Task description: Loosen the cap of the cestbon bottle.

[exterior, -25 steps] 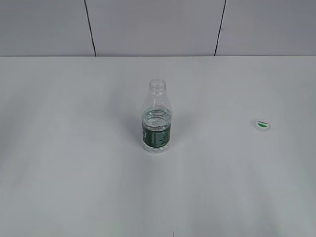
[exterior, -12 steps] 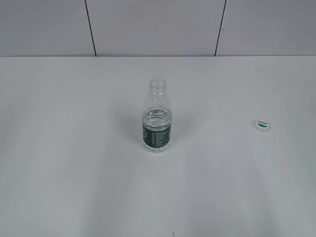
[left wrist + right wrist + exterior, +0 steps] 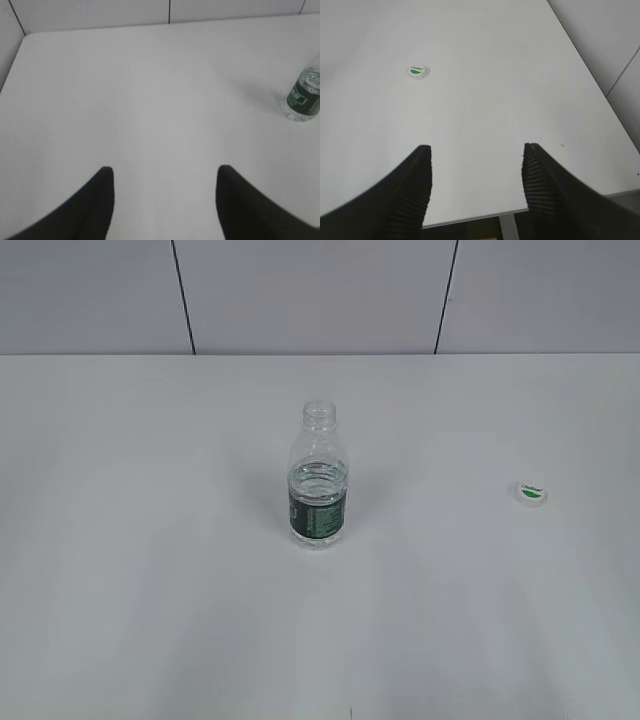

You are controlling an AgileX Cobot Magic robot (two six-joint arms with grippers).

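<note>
The cestbon bottle [image 3: 318,480] stands upright in the middle of the white table, clear with a dark green label band; its neck is open with no cap on it. It also shows at the right edge of the left wrist view [image 3: 303,97]. The cap [image 3: 532,494], white with a green patch, lies flat on the table far to the right of the bottle; it also shows in the right wrist view [image 3: 417,72]. My left gripper [image 3: 164,172] is open and empty over bare table. My right gripper [image 3: 476,150] is open and empty near the table's front edge. Neither gripper shows in the exterior view.
The white table [image 3: 150,570] ends at a grey panelled wall [image 3: 310,295] at the back. The table's front edge and a leg [image 3: 507,226] show under my right gripper. The table's right edge [image 3: 590,75] runs along the right wrist view.
</note>
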